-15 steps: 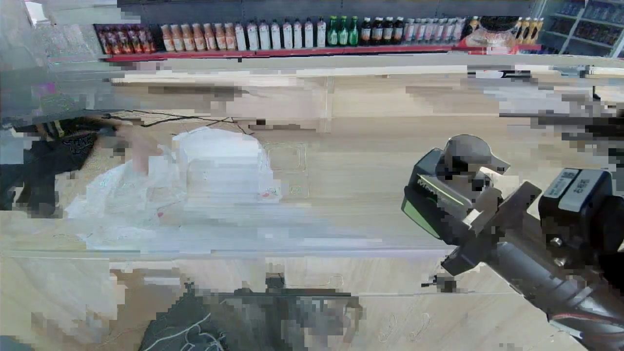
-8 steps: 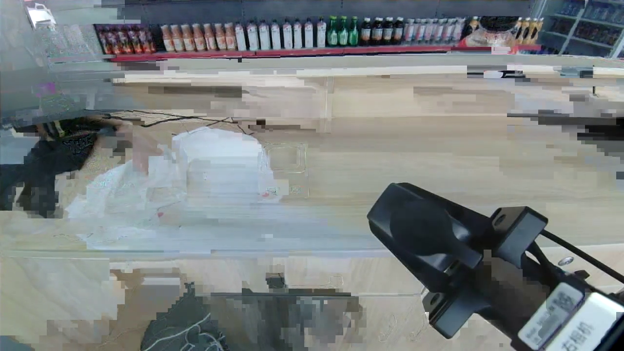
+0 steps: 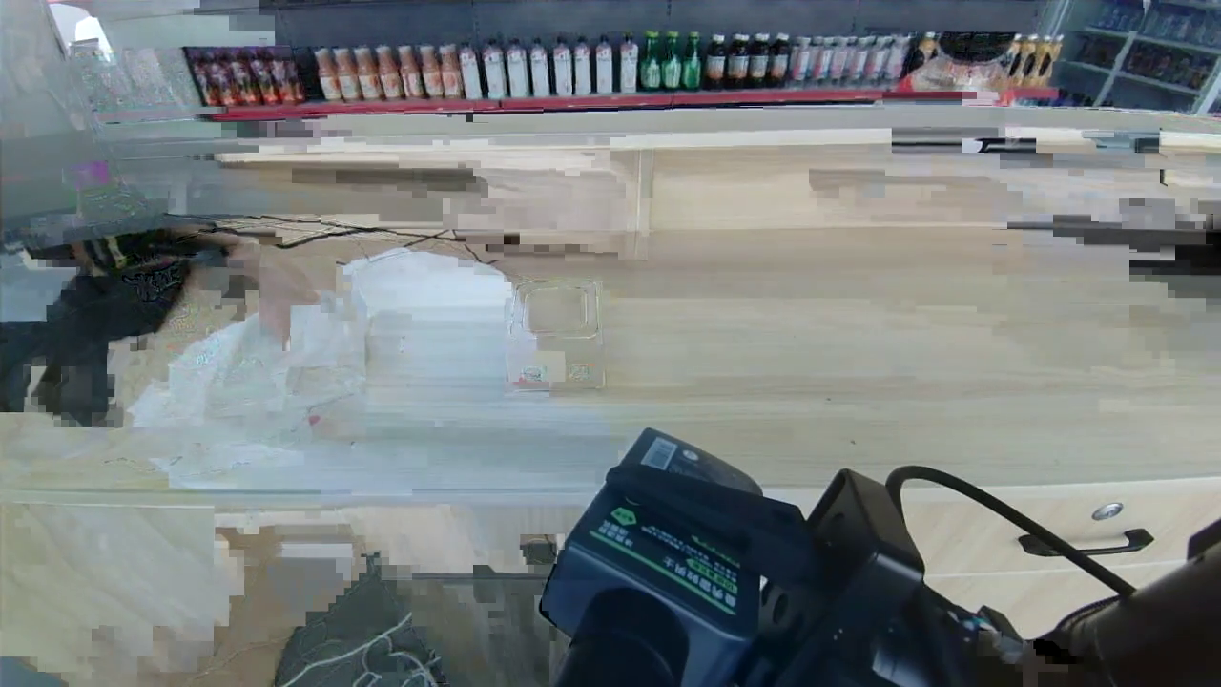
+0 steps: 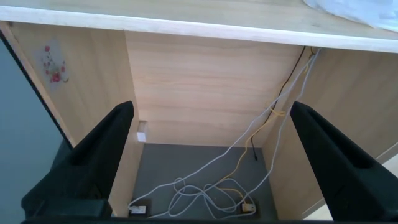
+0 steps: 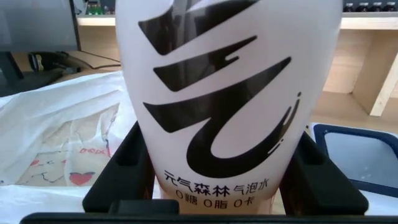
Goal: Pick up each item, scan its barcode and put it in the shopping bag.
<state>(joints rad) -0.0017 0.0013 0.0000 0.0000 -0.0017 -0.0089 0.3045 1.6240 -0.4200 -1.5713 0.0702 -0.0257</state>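
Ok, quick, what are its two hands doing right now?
Left gripper: open, empty.
Right gripper: shut on a white-labelled drink bottle.

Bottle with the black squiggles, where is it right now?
In the right wrist view, the bottle is held in the right tool, on the robot's right arm, with the white shopping bag lying just behind it.

Cannot follow the bottle (image 5: 221, 106) past the fingers (image 5: 118, 174) of the right gripper (image 5: 219, 134): cut off at both ends. Beyond the fingers, cannot tell what lies inside the shopping bag (image 5: 56, 130).
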